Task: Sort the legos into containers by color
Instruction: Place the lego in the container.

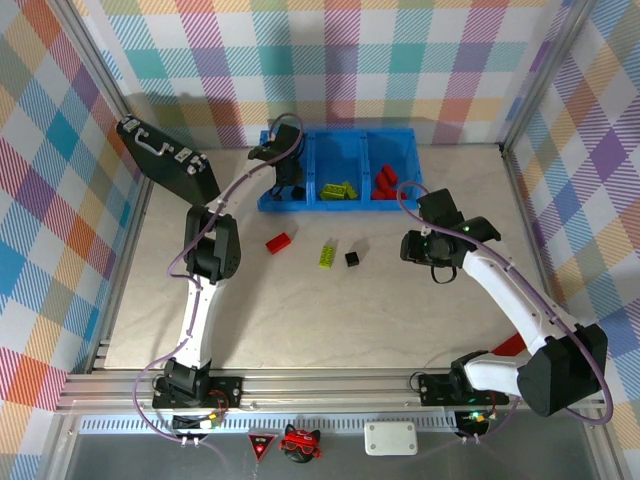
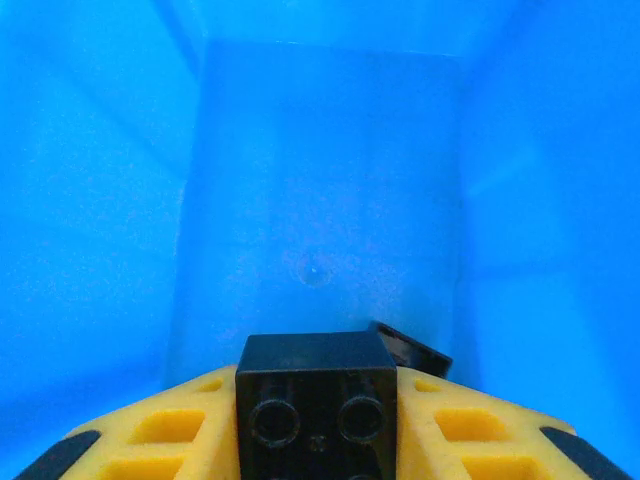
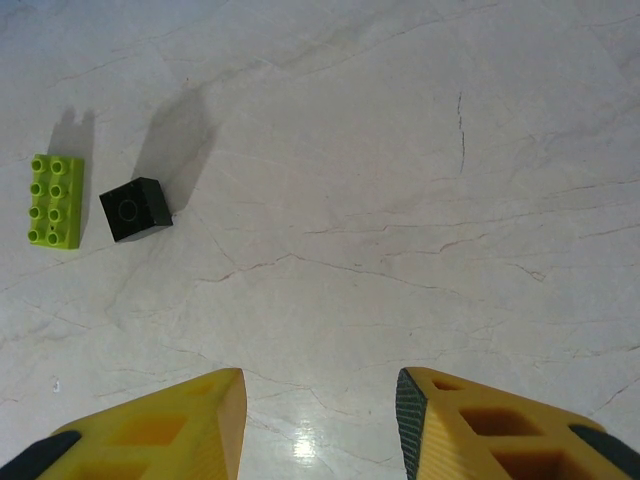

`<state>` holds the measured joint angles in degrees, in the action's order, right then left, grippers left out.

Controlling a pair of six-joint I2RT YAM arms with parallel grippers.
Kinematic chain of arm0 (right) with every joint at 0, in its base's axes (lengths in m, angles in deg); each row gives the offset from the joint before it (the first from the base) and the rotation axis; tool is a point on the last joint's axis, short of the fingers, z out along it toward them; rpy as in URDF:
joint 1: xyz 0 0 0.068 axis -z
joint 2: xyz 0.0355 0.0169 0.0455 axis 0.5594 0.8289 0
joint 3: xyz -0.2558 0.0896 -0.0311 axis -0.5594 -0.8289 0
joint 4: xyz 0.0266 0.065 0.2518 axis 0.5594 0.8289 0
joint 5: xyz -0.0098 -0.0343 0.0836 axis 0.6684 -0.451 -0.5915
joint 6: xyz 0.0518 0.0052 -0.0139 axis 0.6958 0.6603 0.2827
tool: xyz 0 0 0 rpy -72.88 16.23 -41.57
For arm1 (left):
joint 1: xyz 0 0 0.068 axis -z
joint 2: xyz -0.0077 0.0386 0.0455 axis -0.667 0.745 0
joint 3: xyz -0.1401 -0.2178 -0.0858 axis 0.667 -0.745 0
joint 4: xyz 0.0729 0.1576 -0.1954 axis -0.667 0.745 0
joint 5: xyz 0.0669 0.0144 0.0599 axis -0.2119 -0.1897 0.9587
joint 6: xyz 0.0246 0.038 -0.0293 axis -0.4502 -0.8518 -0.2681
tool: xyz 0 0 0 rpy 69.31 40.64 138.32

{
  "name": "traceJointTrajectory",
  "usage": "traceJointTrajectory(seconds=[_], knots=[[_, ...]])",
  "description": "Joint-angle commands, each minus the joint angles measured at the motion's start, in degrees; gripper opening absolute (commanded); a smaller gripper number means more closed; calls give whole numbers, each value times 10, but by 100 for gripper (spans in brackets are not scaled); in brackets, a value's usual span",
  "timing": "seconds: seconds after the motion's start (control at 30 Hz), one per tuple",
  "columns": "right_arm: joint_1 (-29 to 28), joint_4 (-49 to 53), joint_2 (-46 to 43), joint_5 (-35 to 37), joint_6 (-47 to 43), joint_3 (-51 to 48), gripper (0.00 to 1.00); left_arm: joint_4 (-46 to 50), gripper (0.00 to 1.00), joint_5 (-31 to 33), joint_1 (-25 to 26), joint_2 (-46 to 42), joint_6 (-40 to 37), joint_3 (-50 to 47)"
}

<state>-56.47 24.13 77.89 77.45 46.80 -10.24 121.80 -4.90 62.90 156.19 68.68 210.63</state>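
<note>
Left gripper: yellow fingers closed hard on a black brick, its studs facing the wrist camera. The brick is held low inside the left compartment of the blue tray. A second black brick lies on the compartment floor just behind it to the right; contact between the two cannot be told. Right gripper: fingers parted, nothing between them, bare table under the gap. Ahead and to the left in that wrist view, a lime brick lies flat with studs up, and a black cube brick sits just beside it, not touching. From overhead, the left arm reaches forward from its base, elbow raised over the left side of the table, wrist tipped down into the tray's left end. The right arm rises from its base and bends inward, wrist over open table to the right of the loose bricks and in front of the tray's right compartment. The middle compartment holds lime bricks; the right compartment holds red bricks. A red brick lies loose in front of the tray, left of the lime brick and the cube. The table is pale and marble-veined. A black briefcase with silver latches sits at the far left by the wall. The walls are pastel plaid, and an aluminium rail runs along the near edge.
</note>
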Motion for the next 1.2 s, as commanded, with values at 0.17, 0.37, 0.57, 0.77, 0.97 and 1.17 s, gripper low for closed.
traceJointTrajectory(seconds=[0.17, 0.37, 0.57, 0.77, 0.97, 1.17], knots=[[1, 12, -6, 0, -14, 19, 46, -8, 39, -14, -10, 27, -7, 12], [1, 6, -6, -17, -12, 19, 45, -14, 44, -20, -10, 14, 3, 5], [1, 4, -8, -26, -14, 20, 45, -26, 46, -25, -10, -22, 8, -22], [1, -7, -5, -49, -7, 11, 45, -47, 46, -46, -8, -81, 18, -81], [1, -16, 6, -71, 1, 14, 44, -74, 46, -61, -2, -151, 32, -169], [-1, -23, 26, -89, 2, 21, 44, -85, 46, -77, -1, -227, 46, -252]])
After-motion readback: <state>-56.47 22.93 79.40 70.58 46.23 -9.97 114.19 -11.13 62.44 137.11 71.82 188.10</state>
